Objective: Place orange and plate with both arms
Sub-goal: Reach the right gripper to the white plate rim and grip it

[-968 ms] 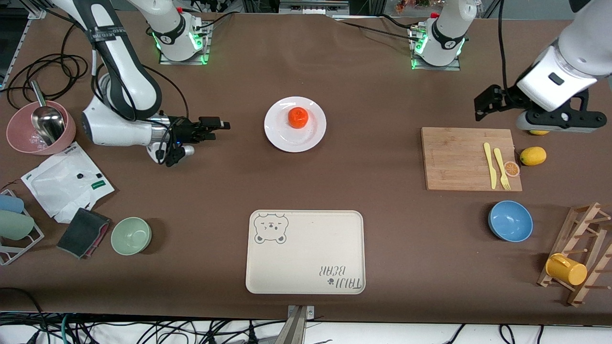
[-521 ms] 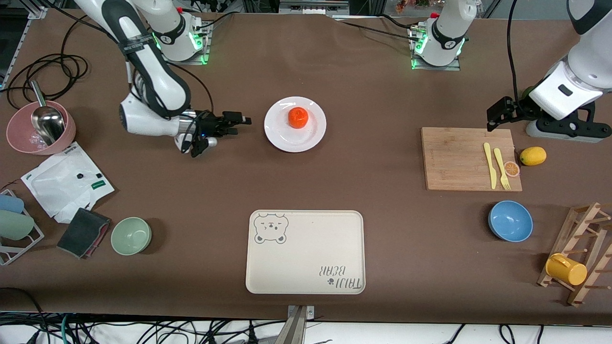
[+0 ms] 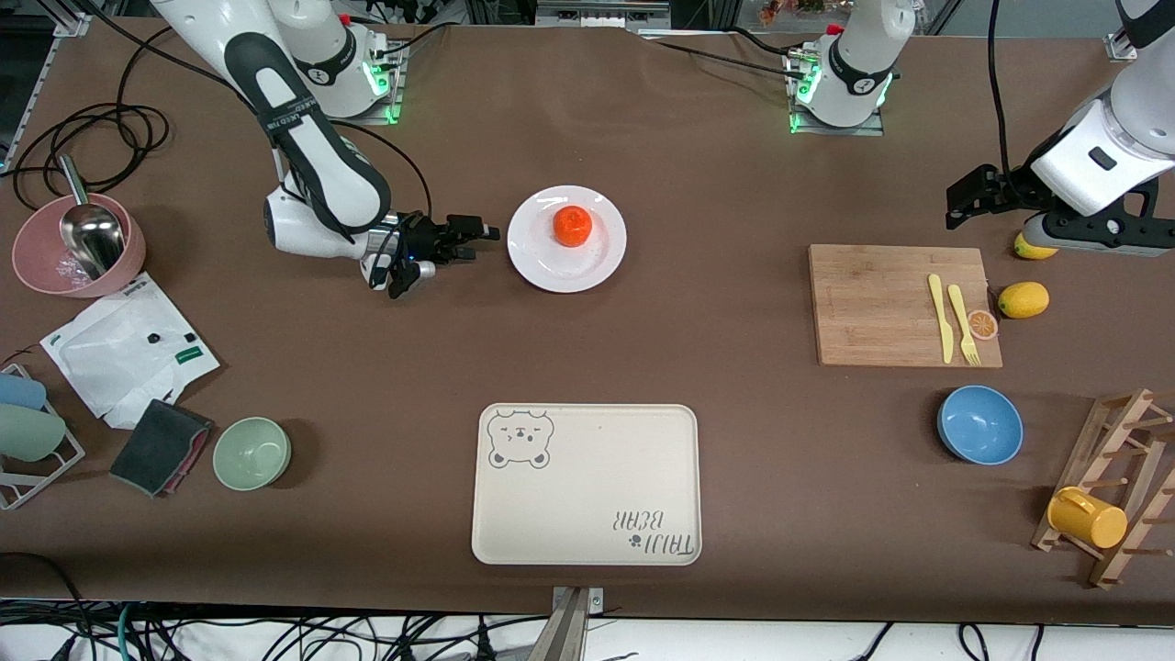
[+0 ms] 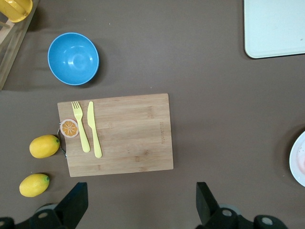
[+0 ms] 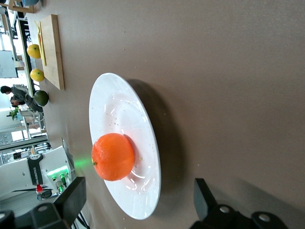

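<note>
The orange point(image 3: 572, 225) sits on the white plate point(image 3: 587, 264) in the middle of the table, farther from the front camera than the bear tray. My right gripper point(image 3: 477, 242) is open and empty, low beside the plate on the right arm's end. In the right wrist view the plate point(image 5: 121, 107) and orange point(image 5: 113, 156) lie just ahead of the open right gripper point(image 5: 138, 200). My left gripper point(image 3: 964, 204) is open and empty, up over the table by the cutting board's farther edge; in the left wrist view it point(image 4: 139, 205) holds nothing, and the plate's rim point(image 4: 299, 164) shows.
A wooden cutting board point(image 3: 881, 308) holds a yellow knife, fork and an orange slice. Two lemons point(image 3: 1023, 299) lie beside it. A blue bowl point(image 3: 979, 424), bear tray point(image 3: 586, 484), green bowl point(image 3: 251, 453), pink bowl point(image 3: 37, 266) and cup rack point(image 3: 1115, 496) stand around.
My right gripper has moved across the table toward the plate and now sits just beside it. My left gripper has drawn back toward the left arm's end.
</note>
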{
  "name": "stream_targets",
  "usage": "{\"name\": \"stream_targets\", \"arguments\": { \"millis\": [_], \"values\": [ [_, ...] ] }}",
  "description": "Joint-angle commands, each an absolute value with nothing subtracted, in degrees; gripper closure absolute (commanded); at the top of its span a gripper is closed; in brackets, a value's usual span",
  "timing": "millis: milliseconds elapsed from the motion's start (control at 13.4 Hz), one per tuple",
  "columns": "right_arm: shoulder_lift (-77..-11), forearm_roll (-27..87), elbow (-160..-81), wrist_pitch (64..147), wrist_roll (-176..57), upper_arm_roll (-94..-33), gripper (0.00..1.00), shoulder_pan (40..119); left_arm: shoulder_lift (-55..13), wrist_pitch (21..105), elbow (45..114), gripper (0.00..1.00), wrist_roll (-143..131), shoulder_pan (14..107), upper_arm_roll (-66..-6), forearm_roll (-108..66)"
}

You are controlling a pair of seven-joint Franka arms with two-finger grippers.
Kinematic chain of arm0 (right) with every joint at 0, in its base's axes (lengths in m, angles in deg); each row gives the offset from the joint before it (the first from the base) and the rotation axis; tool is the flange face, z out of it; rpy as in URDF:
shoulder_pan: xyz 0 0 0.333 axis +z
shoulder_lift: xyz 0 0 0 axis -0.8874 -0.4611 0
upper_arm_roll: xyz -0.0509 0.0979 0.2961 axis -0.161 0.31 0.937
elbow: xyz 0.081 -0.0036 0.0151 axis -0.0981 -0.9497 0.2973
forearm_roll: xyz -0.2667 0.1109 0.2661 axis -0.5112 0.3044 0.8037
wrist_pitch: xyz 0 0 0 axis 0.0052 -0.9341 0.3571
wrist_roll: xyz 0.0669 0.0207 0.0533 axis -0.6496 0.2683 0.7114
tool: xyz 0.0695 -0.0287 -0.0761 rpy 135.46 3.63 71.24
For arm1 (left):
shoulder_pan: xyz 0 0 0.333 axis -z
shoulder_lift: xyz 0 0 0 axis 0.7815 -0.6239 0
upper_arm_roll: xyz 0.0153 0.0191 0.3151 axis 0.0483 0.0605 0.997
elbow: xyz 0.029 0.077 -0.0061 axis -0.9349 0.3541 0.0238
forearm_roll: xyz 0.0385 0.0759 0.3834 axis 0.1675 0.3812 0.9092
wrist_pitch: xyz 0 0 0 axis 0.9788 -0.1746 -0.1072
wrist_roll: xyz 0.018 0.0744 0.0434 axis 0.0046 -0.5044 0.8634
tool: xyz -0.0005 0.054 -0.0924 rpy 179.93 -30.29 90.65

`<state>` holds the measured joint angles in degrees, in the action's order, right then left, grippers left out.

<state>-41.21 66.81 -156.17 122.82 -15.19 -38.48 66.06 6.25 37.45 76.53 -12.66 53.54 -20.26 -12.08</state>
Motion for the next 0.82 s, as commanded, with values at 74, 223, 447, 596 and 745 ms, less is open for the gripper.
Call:
{"name": "stream_targets", "arguments": {
  "millis": [74,223,447,596,745],
  "values": [
    [-42.7,73.2,-156.2,126.6,-12.0,-34.8,0.02,65.9,5.5,36.0,74.5,0.00,-13.5,53.3,-20.4,-13.2],
    [-42.8,73.3,-156.2,127.2,-11.9,-34.4,0.07,66.0,5.5,36.0,74.5,0.00,-13.5,53.4,-20.4,-13.2],
    [-43.4,73.4,-156.2,127.9,-11.7,-34.2,0.12,66.0,5.6,35.9,74.5,0.00,-13.5,53.4,-20.4,-13.2],
    [-44.3,75.4,-156.2,129.0,-10.5,-33.3,0.12,66.0,5.5,35.9,74.4,0.00,-13.4,53.4,-20.4,-13.2],
    [-45.3,77.4,-156.2,129.7,-8.1,-33.0,0.13,66.0,5.6,35.9,74.4,0.00,-13.4,53.4,-20.4,-13.2]
  ]
}}
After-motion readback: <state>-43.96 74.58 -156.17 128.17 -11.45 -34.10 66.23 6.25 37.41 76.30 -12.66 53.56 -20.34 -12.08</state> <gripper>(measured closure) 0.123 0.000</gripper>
